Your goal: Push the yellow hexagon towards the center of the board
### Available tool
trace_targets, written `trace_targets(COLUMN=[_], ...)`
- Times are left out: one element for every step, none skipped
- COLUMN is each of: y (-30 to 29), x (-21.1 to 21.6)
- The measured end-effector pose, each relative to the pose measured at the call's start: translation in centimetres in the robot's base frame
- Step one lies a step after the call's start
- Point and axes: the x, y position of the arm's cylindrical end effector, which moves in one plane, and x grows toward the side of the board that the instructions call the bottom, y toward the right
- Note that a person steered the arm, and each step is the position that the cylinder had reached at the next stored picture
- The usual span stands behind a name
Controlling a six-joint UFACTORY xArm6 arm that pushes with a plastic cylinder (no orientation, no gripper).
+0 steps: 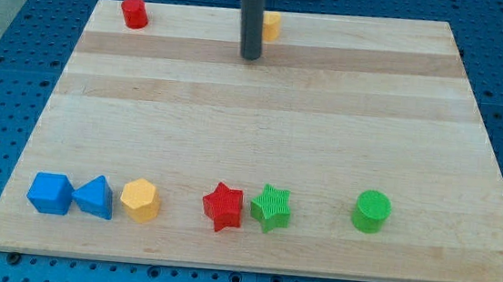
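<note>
The yellow hexagon (140,199) sits near the view's bottom left of the wooden board (264,106), between a blue triangular block (94,197) and a red star (223,206). My tip (251,57) is far from it, near the view's top centre, just left of and below a second yellow block (272,26) that the rod partly hides. The tip touches no block.
A blue cube (51,193) lies at the bottom left end of the row. A green star (270,207) sits right of the red star, and a green cylinder (371,211) farther right. A red cylinder (135,12) stands at the top left.
</note>
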Motion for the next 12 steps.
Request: trace_targets(y=[-5.0, -6.0, -6.0, -6.1, -6.1, -6.1, -6.1, -6.1, -4.9, -4.5, -4.5, -4.5], x=[3.1, 6.5, 10.5, 13.3, 15.8, 18.2, 18.8, 18.8, 18.8, 18.8, 20.6, 21.9])
